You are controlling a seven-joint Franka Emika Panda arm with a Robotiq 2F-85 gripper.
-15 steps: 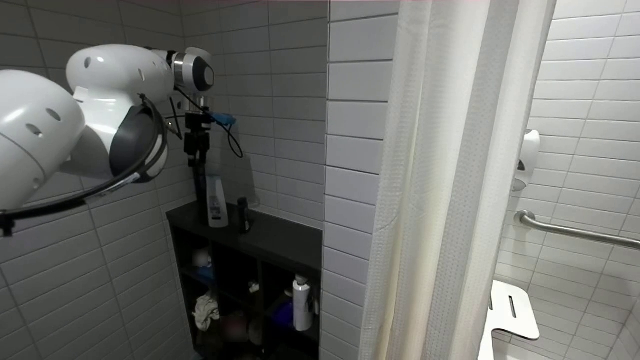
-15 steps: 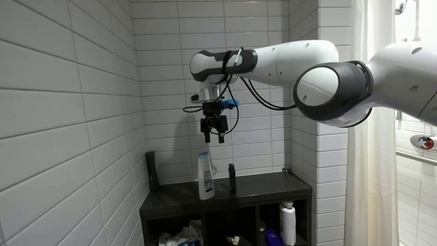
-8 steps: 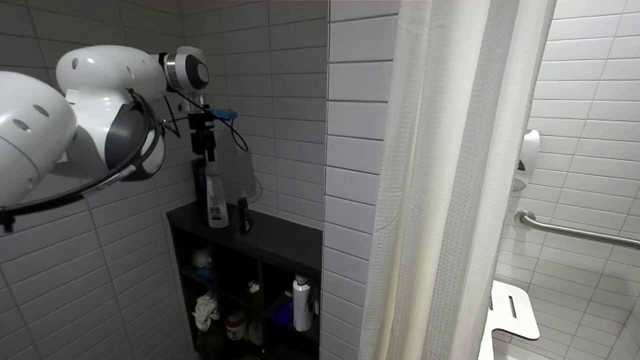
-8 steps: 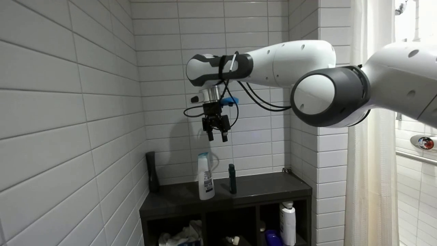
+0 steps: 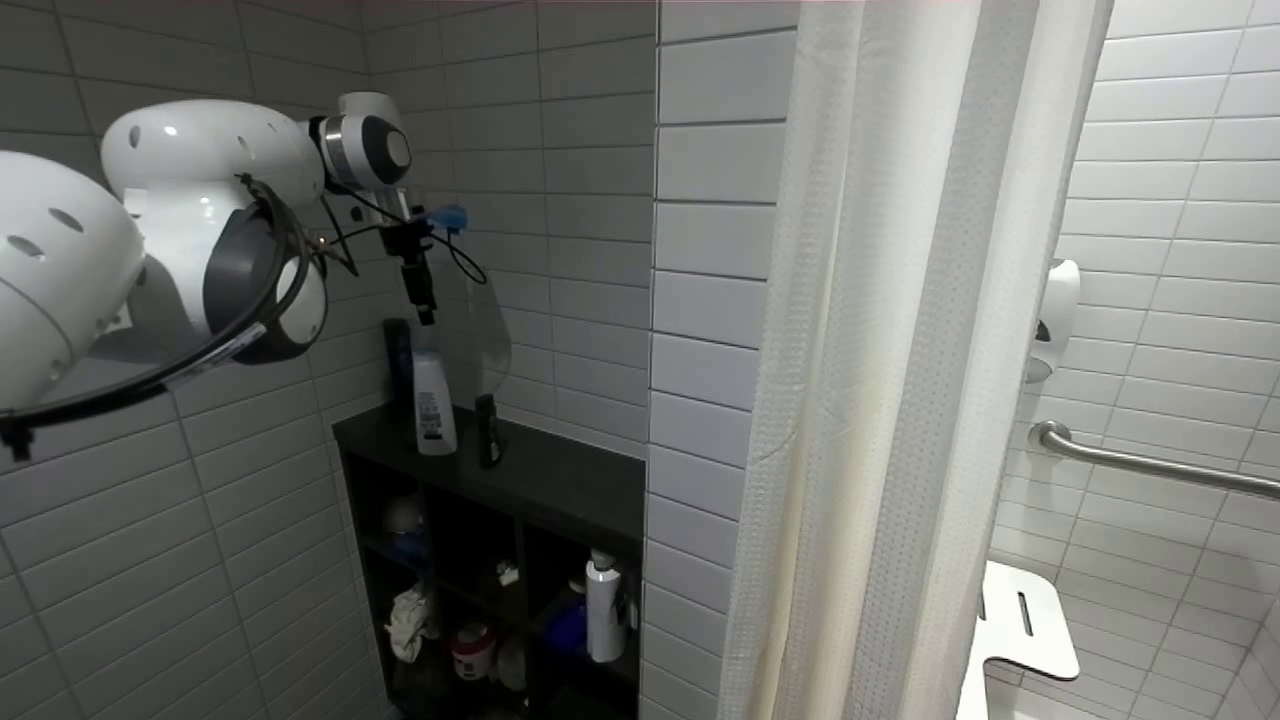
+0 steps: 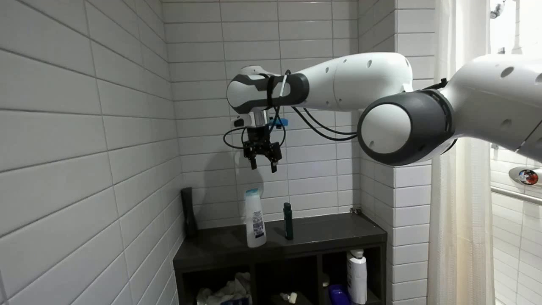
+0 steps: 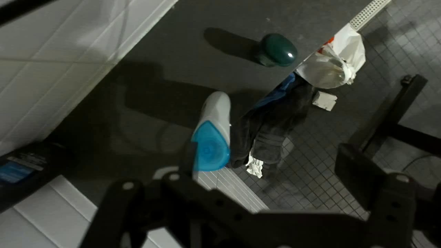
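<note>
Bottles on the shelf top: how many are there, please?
3: left to right in both exterior views, black bottle, white bottle below the claw, green bottle.

The arm (image 6: 360, 80) dips lower at its elbow than a second ago; the fingers (image 6: 274, 167) sit higher, turned and slanted instead of straight down; the dark bottle (image 5: 398, 362) now shows its top in an exterior view.

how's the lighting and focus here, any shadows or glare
Wrist view: dim, with the tool dark and soft-edged up front; the blue-capped bottle and dark green bottle both cast shadows, the latter with a glint. In an exterior view, the shelf unit sits in gloom while the shower curtain is bright. In an exterior view, a shadow falls on the tiled wall behind the tool.
</note>
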